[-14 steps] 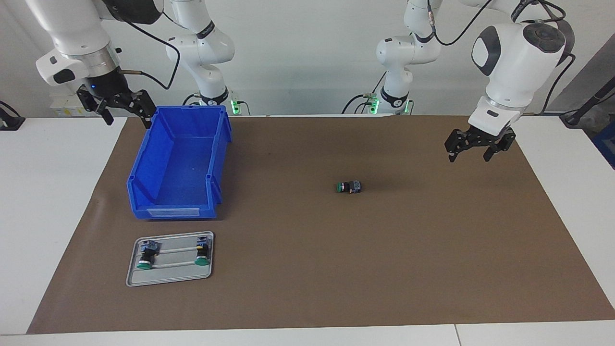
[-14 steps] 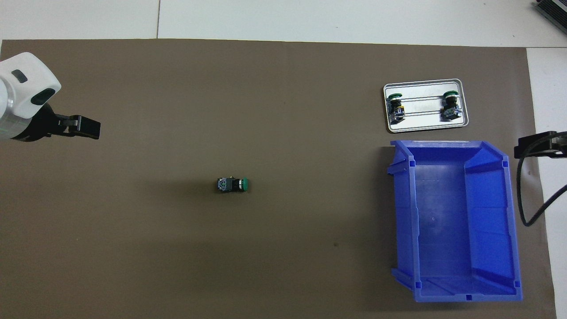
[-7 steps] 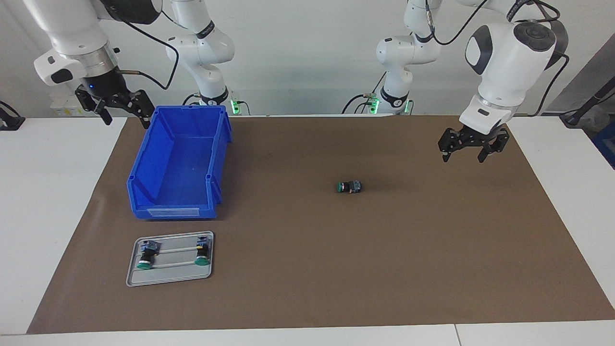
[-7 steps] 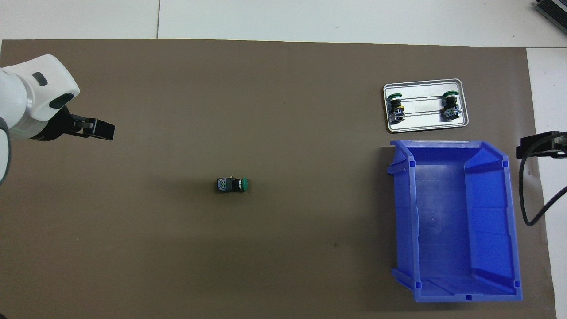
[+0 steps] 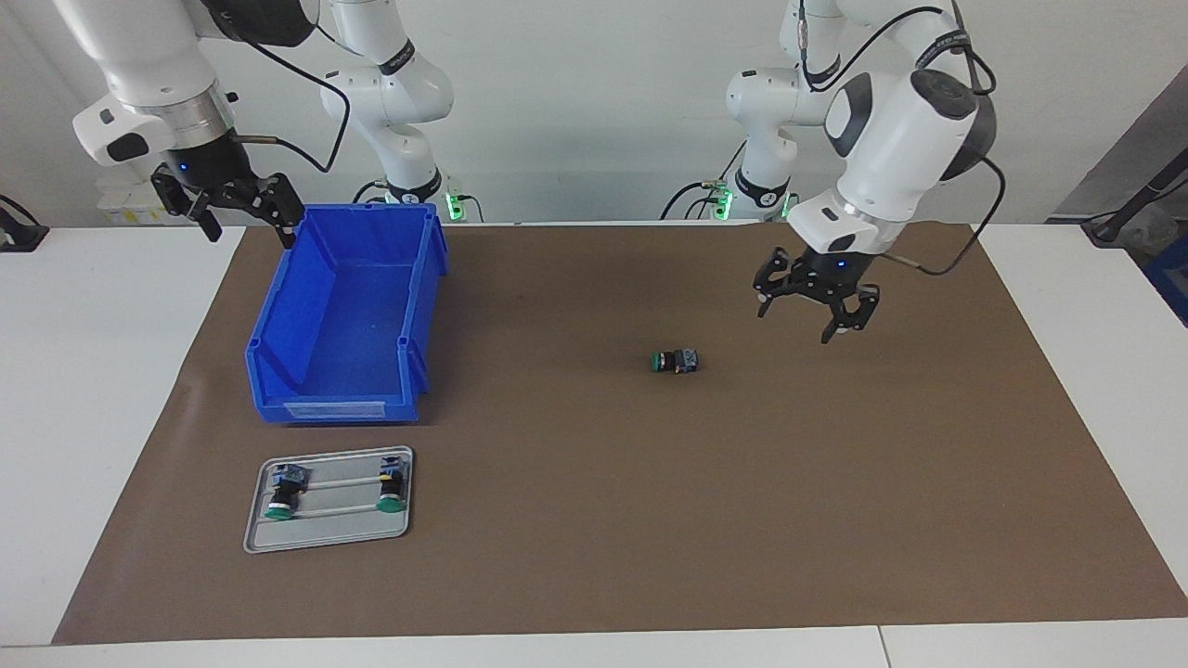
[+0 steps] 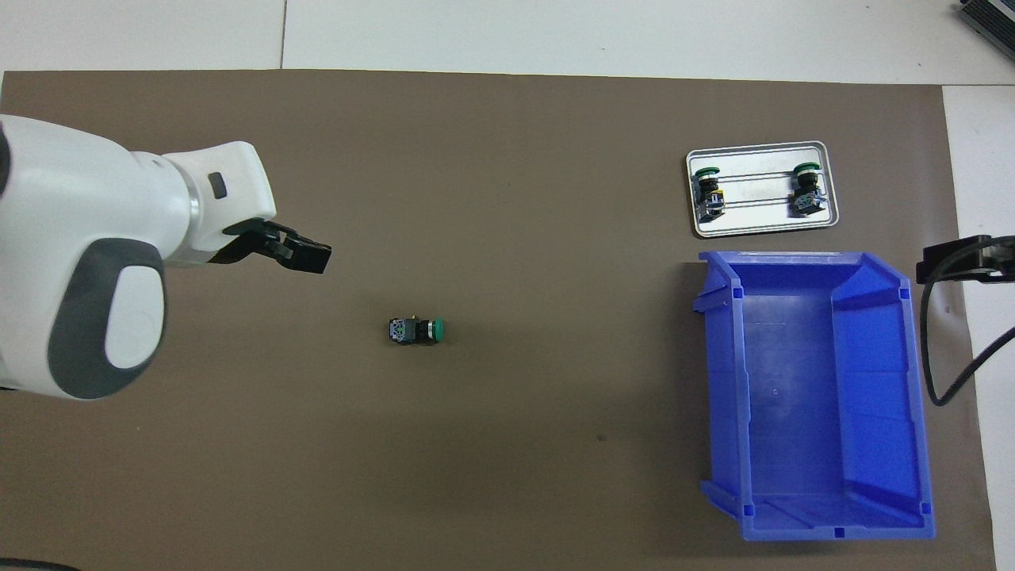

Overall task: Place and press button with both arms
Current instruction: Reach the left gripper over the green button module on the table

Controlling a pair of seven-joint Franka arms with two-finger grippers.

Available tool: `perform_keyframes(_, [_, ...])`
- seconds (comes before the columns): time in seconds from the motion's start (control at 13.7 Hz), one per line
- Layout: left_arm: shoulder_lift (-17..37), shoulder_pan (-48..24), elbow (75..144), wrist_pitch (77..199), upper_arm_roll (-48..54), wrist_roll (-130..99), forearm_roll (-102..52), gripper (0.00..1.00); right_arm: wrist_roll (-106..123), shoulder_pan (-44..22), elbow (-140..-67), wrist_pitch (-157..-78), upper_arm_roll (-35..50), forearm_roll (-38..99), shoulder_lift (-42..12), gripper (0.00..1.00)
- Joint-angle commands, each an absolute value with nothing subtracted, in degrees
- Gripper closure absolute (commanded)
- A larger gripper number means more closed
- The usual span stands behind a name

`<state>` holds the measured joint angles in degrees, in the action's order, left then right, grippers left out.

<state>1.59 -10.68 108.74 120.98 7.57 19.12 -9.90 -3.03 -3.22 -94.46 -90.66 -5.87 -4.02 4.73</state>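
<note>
The button (image 5: 675,361) (image 6: 415,330), green cap and black body with a blue-grey block at its rear, lies on its side in the middle of the brown mat. Its cap points toward the right arm's end of the table. My left gripper (image 5: 806,318) (image 6: 305,255) hangs open and empty in the air over the mat, beside the button toward the left arm's end and well apart from it. My right gripper (image 5: 243,221) (image 6: 955,262) waits open and empty, raised over the mat's edge beside the blue bin's corner farthest from the robots.
An empty blue bin (image 5: 278,315) (image 6: 721,381) stands at the right arm's end. Farther from the robots than the bin lies a grey metal tray (image 5: 329,536) (image 6: 761,228) with two more green-capped buttons (image 5: 281,490) (image 5: 391,484) on it.
The left arm has swung in from the mat's edge toward the button and come lower, its gripper still open. The right arm has barely shifted. The button has not moved.
</note>
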Motion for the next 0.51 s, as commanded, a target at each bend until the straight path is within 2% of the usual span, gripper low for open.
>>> perform_keyframes(0.0, [-0.79, -14.49, 115.47, 126.99, 6.59, 23.98, -10.81, 0.0, -2.64, -2.37, -95.36, -91.14, -4.92, -3.34, 5.62, 0.0])
perform_keyframes(0.44, [-1.41, -16.0, 116.1, 125.95, 6.59, 29.77, -10.81, 0.0, -2.64, -2.37, -95.36, -91.14, -4.92, -3.25, 5.62, 0.0])
